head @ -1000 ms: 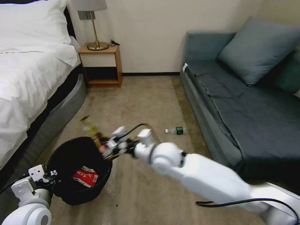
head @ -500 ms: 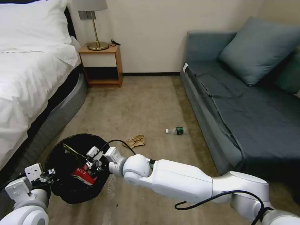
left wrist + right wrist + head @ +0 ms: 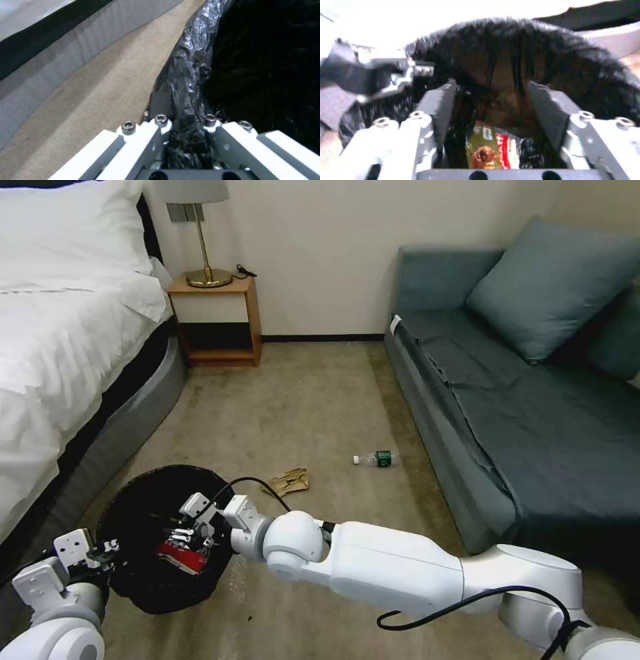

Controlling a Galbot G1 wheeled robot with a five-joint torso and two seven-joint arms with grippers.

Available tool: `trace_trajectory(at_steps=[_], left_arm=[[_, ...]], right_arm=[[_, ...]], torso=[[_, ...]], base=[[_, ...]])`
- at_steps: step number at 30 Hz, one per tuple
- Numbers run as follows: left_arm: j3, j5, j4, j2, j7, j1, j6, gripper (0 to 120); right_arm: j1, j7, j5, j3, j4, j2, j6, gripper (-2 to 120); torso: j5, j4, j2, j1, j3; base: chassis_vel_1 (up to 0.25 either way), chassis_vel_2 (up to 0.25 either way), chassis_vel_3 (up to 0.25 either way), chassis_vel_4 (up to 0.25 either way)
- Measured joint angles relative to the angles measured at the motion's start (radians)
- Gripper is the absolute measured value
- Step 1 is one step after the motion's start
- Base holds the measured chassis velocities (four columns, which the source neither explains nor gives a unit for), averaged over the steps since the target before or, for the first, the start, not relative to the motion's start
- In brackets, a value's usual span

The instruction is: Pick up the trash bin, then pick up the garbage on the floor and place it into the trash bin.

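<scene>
The bed (image 3: 60, 333) bounds my left side and the sofa (image 3: 507, 413) my right, and between them a broad strip of carpet (image 3: 313, 400) runs open to the nightstand (image 3: 217, 317) at the wall. The trash bin (image 3: 143, 587) sits low on my left near the bed's grey base, its bag-lined rim ringing a dark hollow. My left gripper (image 3: 100, 557) is clamped on the near-left rim; in the left wrist view the crinkled black liner (image 3: 188, 82) is pinched tight between my fingers (image 3: 160, 100), with bare carpet just outside the bin's wall.

My right arm reaches across from the right, and my right gripper (image 3: 187, 530) hangs over the bin's mouth, inside the rim line. Its jaws are spread wide and grip nothing. Below them, in the right wrist view, the gold-brown bar wrapper (image 3: 481, 152) lies in the bin touching the red snack wrapper (image 3: 505, 153).

On the open carpet beyond the bin's far-right edge lies the crumpled tan paper bag (image 3: 288, 482). Farther right, near the sofa's base, lies the small clear bottle (image 3: 377, 458).
</scene>
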Motion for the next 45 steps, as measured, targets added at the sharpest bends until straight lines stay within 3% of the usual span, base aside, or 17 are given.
trace_trajectory(at_steps=[6, 10, 11, 12, 14, 17, 18, 19, 22, 23, 25, 27, 28, 32, 40, 45], left_arm=[[-0.011, -0.005, 0.003, 0.005, 0.002, 0.001, 0.0, 3], [-0.04, -0.024, 0.009, 0.011, 0.007, -0.001, -0.004, 3], [-0.04, -0.024, 0.009, 0.011, 0.007, -0.001, -0.004, 3], [-0.049, -0.032, 0.011, 0.011, 0.009, -0.004, -0.005, 3], [-0.064, -0.04, 0.023, 0.009, 0.012, -0.015, -0.01, 3], [-0.065, -0.038, 0.03, 0.007, 0.013, -0.021, -0.012, 3], [-0.066, -0.034, 0.036, 0.005, 0.015, -0.025, -0.016, 3], [-0.066, -0.034, 0.036, 0.005, 0.015, -0.025, -0.016, 3], [-0.063, -0.027, 0.055, 0.002, 0.025, -0.035, -0.027, 3], [-0.063, -0.027, 0.055, 0.002, 0.025, -0.035, -0.027, 3], [-0.06, -0.016, 0.064, 0.002, 0.031, -0.042, -0.034, 3], [-0.051, -0.011, 0.073, 0.003, 0.032, -0.055, -0.036, 3], [-0.051, -0.011, 0.073, 0.003, 0.032, -0.055, -0.036, 3], [-0.027, 0.004, 0.081, -0.001, 0.032, -0.082, -0.037, 3], [-0.01, 0.026, 0.082, -0.01, 0.03, -0.09, -0.035, 3], [-0.021, 0.031, 0.082, -0.014, 0.024, -0.091, -0.027, 3]], right_arm=[[-0.006, 0.017, -0.019, 0.103, 0.032, 0.012, 0.027, 82], [-0.031, -0.017, -0.155, 0.339, 0.043, -0.004, 0.127, 98], [-0.031, -0.017, -0.155, 0.339, 0.043, -0.004, 0.127, 98], [-0.06, -0.026, -0.193, 0.427, 0.062, -0.017, 0.144, 99], [-0.167, -0.011, -0.247, 0.654, 0.159, -0.076, 0.141, 100], [-0.24, 0.005, -0.286, 0.766, 0.207, -0.139, 0.133, 100], [-0.318, 0.022, -0.332, 0.849, 0.251, -0.22, 0.13, 100], [-0.318, 0.022, -0.332, 0.849, 0.251, -0.22, 0.13, 100], [-0.521, 0.069, -0.429, 0.967, 0.352, -0.337, 0.162, 100], [-0.521, 0.069, -0.429, 0.967, 0.352, -0.337, 0.162, 100], [-0.656, 0.115, -0.472, 1.03, 0.416, -0.361, 0.168, 100], [-0.8, 0.168, -0.513, 1.1, 0.475, -0.356, 0.172, 100], [-0.8, 0.168, -0.513, 1.1, 0.475, -0.356, 0.172, 100], [-1.056, 0.205, -0.606, 1.207, 0.55, -0.304, 0.225, 100], [-1.159, 0.195, -0.694, 1.213, 0.563, -0.205, 0.303, 100], [-1.143, 0.183, -0.696, 1.197, 0.548, -0.207, 0.311, 100]], torso=[[0.0, 0.0001, 0.0, 0.0, 0.0], [0.0, 0.0003, 0.0, 0.0, 0.0], [0.0, 0.0003, 0.0, 0.0, 0.0], [0.0001, 0.0001, 0.0, 0.0, 0.0], [0.0004, 0.0001, 0.0, 0.0, 0.0], [0.0004, 0.0003, 0.0, 0.0, 0.0], [0.0005, -0.0008, 0.0, 0.0, 0.0], [0.0005, -0.0008, 0.0, 0.0, 0.0], [0.0004, -0.0009, 0.0, 0.0, 0.0], [0.0004, -0.0009, 0.0, 0.0, 0.0], [0.0009, -0.0004, 0.0, 0.0, 0.0], [0.0001, 0.0003, 0.0, 0.0, 0.0], [0.0001, 0.0003, 0.0, 0.0, 0.0], [0.0003, -0.0006, 0.0, 0.0, 0.0], [0.0, 0.0002, 0.0, 0.0, 0.0], [0.0, 0.0001, 0.0, 0.0, 0.0]], base=[[0.0, 0.0, 0.0, 0.0], [0.0, 0.0, 0.0, 0.0], [0.0, 0.0, 0.0, 0.0], [0.0, 0.0, 0.0, 0.0], [0.0, 0.0, 0.0, 0.0], [0.0, 0.0, 0.0, 0.0], [0.0, 0.0, 0.0, 0.0], [0.0, 0.0, 0.0, 0.0], [0.0, 0.0, 0.0, 0.0], [0.0, 0.0, 0.0, 0.0], [0.0, 0.0, 0.0, 0.0], [0.0, 0.0, 0.0, 0.0], [0.0, 0.0, 0.0, 0.0], [0.0, 0.0, 0.0, 0.0], [0.0, 0.0, 0.0, 0.0], [0.0, 0.0, 0.0, 0.0]])
